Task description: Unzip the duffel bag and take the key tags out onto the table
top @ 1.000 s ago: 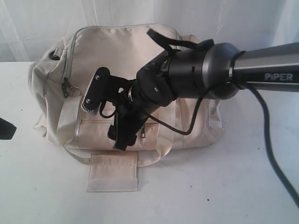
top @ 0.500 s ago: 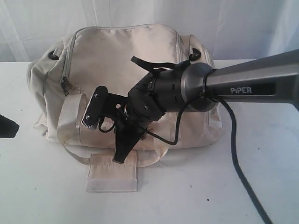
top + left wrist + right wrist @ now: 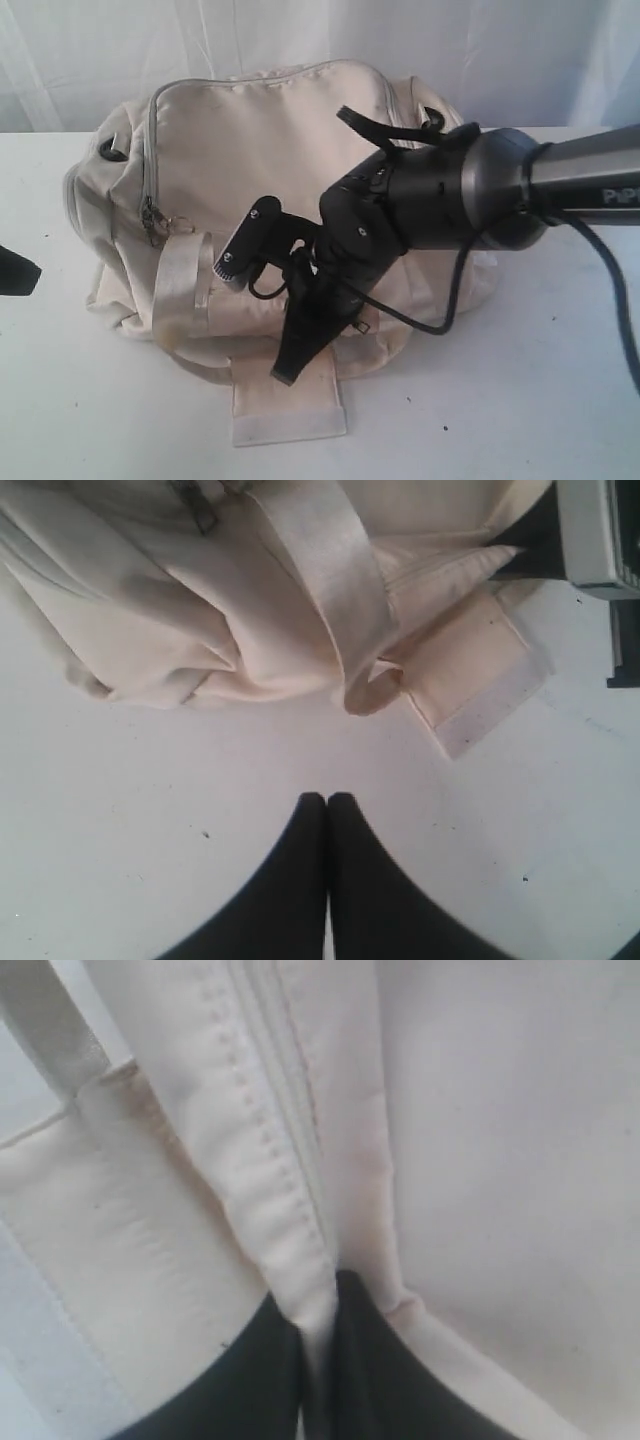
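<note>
At the front of the duffel bag | right gripper pinched on a fold of its fabric | left gripper closed, empty, beside the bag over the surface | zips look closed, no key tags out, pretty much all left to do

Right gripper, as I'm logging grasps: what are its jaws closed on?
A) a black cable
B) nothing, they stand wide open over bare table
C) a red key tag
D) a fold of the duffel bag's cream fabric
D: in the right wrist view the right gripper has its jaws pressed together on a stitched fold of the duffel bag.
</note>
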Controlling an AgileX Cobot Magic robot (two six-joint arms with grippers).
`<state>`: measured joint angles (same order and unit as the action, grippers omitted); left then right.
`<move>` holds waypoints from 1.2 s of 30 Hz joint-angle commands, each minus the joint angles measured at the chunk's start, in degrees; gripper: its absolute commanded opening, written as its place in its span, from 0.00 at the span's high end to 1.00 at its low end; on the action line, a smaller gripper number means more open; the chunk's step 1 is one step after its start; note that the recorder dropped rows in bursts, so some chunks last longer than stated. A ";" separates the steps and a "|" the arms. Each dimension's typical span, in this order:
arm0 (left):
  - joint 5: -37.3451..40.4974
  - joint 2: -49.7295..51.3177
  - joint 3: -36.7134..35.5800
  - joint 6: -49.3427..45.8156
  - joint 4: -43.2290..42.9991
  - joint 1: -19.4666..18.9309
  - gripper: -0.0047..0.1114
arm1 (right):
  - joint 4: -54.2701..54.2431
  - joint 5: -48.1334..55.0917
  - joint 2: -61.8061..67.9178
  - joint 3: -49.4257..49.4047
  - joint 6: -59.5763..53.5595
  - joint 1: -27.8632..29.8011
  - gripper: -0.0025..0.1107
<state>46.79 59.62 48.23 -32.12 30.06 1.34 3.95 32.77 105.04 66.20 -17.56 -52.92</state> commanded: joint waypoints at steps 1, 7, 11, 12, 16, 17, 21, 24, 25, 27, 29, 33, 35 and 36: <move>0.68 -0.24 -0.16 -0.26 1.19 0.13 0.96 | -9.43 5.75 -3.83 -5.48 0.86 -3.33 0.98; 0.75 -0.24 -0.27 -0.26 1.19 0.13 0.96 | -14.39 5.75 -4.41 -8.06 1.09 -7.93 0.98; 0.75 -0.24 -0.27 -0.26 1.19 0.13 0.96 | -15.42 5.54 -4.41 -8.09 0.99 -10.15 0.98; 0.75 -0.24 -0.27 -0.26 1.19 0.13 0.96 | -15.42 5.54 -4.41 -8.09 0.99 -10.27 0.98; 0.99 -0.24 -0.27 -0.26 1.19 0.13 0.96 | -15.42 7.54 -4.41 -7.41 1.29 -10.38 0.98; 1.11 -0.24 -0.27 -0.26 1.19 0.13 0.96 | -15.42 8.47 -4.41 -6.89 1.29 -10.38 0.97; 1.24 -0.24 -0.27 -0.26 1.19 0.13 0.96 | -15.18 11.05 -5.68 -4.55 1.29 -10.38 0.83; 1.24 -0.24 -0.27 -0.26 1.19 0.13 0.96 | -14.18 12.60 -7.50 -2.34 1.29 -10.38 0.61; 1.24 -0.24 -0.27 -0.26 1.19 0.13 0.96 | -14.18 12.49 -8.14 -1.50 1.29 -10.38 0.55; 1.24 -0.24 -0.27 -0.26 1.19 0.13 0.96 | -14.12 11.08 -9.81 0.18 0.62 -10.38 0.42; 1.24 -0.24 -0.27 -0.26 1.19 0.13 0.96 | -14.03 7.31 -11.52 1.30 -0.50 -10.38 0.37; 1.21 -0.24 -0.27 -0.26 1.41 0.13 0.96 | -13.86 -8.02 -12.95 1.99 -0.63 -10.38 0.38; 1.21 -0.24 -0.27 -0.26 1.41 0.13 0.96 | -13.21 -15.07 -12.10 2.27 -0.63 -10.38 0.40; 1.21 -0.24 -0.27 -0.26 1.41 0.13 0.96 | -13.10 -17.61 -11.05 2.90 -0.63 -10.38 0.41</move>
<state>46.93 59.62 48.23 -32.22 30.29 1.34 -10.02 23.78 92.64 68.13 -17.53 -63.11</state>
